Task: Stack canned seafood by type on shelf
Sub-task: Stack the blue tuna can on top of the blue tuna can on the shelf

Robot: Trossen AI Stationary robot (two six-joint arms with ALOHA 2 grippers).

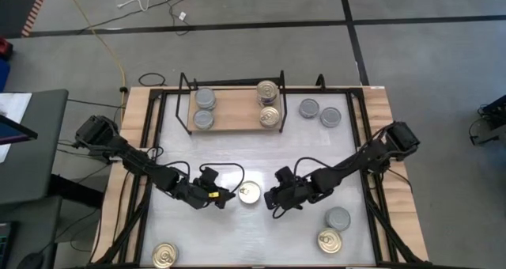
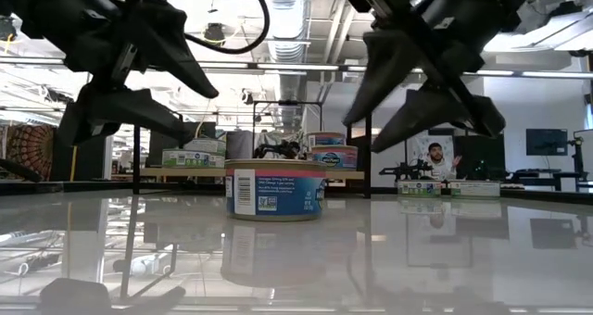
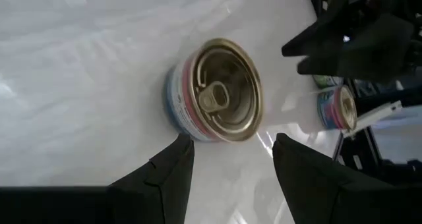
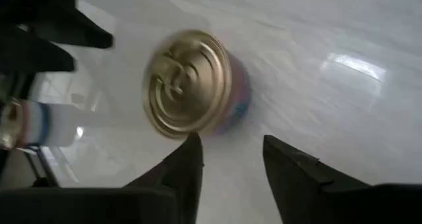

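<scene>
A gold-topped tin with a ring pull point(image 1: 249, 192) stands upright on the white tabletop between my two grippers; it also shows in the low view point(image 2: 275, 188), the left wrist view point(image 3: 217, 91) and the right wrist view point(image 4: 191, 84). My left gripper point(image 1: 224, 196) hangs open just left of it, my right gripper point(image 1: 273, 198) open just right of it; neither touches it. The shelf point(image 1: 233, 117), a wooden board in a black wire frame, stands at the far side. It carries grey-topped tins point(image 1: 205, 99) at its left and gold-topped tins point(image 1: 269, 90) at its right.
Two grey-topped tins point(image 1: 309, 107) lie right of the shelf. A grey-topped tin point(image 1: 337, 217) and a gold-topped one point(image 1: 330, 240) sit near the right near corner. Another gold-topped tin point(image 1: 164, 255) is at the left near edge. A person shows in the room behind point(image 2: 437, 157).
</scene>
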